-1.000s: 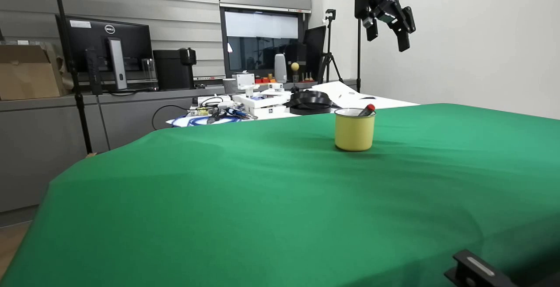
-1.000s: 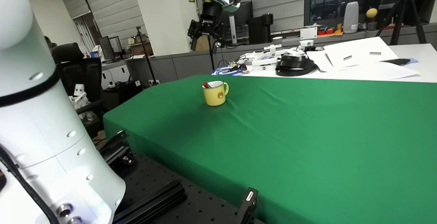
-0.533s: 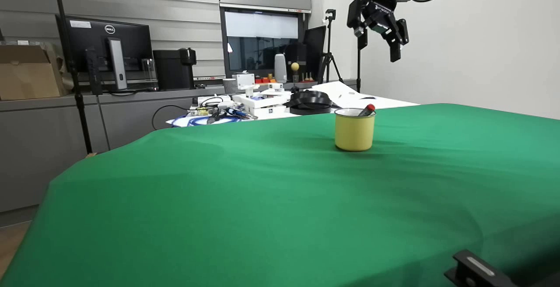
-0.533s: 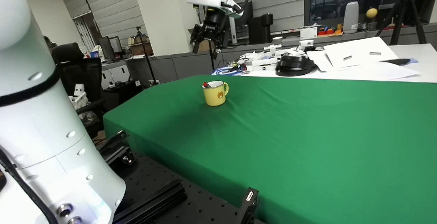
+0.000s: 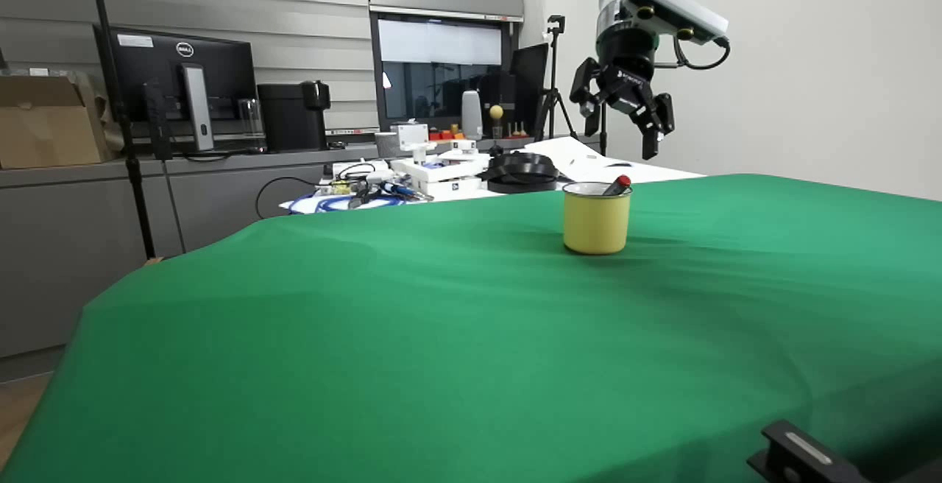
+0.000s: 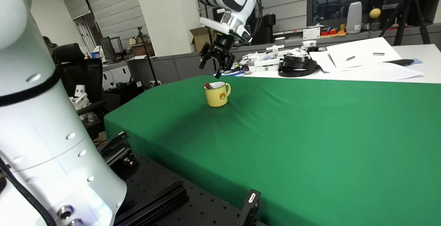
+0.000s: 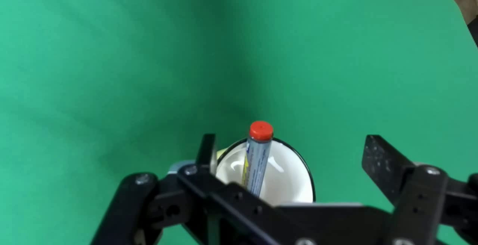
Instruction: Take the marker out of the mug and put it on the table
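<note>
The pale-yellow mug (image 5: 596,224) stands upright on the green table (image 5: 368,321); it also shows in an exterior view (image 6: 217,97) with its handle and a bear print. The marker (image 7: 258,159) has a grey body and a red end. It leans in the mug, with the red end above the rim in both exterior views; its lower end is hidden in the wrist view. My gripper (image 5: 620,143) is open and empty above the mug, apart from it. In the wrist view, the marker lies between the fingers (image 7: 293,155), nearer the left one.
Behind the green table is a white desk (image 6: 427,60) with papers, a black coil (image 6: 298,66) and white parts. A dark perforated base plate (image 6: 206,205) with black brackets (image 6: 249,207) borders the table near the arm's white base (image 6: 62,157).
My gripper has come down toward the mug, drifting left in one exterior picture and right in another. It stays open. The mug and marker have not moved.
</note>
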`<action>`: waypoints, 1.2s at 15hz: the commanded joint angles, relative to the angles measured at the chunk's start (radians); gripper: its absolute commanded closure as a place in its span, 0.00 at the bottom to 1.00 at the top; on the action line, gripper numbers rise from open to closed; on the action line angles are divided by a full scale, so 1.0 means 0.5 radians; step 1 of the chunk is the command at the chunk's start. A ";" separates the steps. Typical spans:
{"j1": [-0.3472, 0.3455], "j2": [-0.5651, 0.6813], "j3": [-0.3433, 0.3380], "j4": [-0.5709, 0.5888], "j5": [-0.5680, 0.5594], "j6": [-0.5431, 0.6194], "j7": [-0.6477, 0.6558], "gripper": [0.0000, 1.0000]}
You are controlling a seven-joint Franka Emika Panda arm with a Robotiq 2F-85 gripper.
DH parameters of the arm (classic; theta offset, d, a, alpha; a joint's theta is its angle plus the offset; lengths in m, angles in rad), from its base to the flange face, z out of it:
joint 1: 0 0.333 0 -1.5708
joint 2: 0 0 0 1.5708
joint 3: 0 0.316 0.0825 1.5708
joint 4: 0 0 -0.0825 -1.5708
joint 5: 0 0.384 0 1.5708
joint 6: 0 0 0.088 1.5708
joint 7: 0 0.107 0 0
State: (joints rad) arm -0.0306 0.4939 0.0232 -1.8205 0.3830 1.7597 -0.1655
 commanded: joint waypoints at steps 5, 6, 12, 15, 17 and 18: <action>-0.023 0.260 0.055 0.220 0.044 -0.144 0.099 0.00; -0.023 0.273 0.058 0.232 0.041 -0.150 0.095 0.25; -0.027 0.327 0.062 0.287 0.043 -0.186 0.097 0.61; -0.031 0.352 0.060 0.322 0.036 -0.221 0.099 0.83; -0.035 0.372 0.060 0.348 0.035 -0.241 0.099 0.95; -0.036 0.378 0.057 0.360 0.033 -0.262 0.108 0.97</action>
State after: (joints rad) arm -0.0361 0.6561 0.0439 -1.6953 0.3960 1.6732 -0.1523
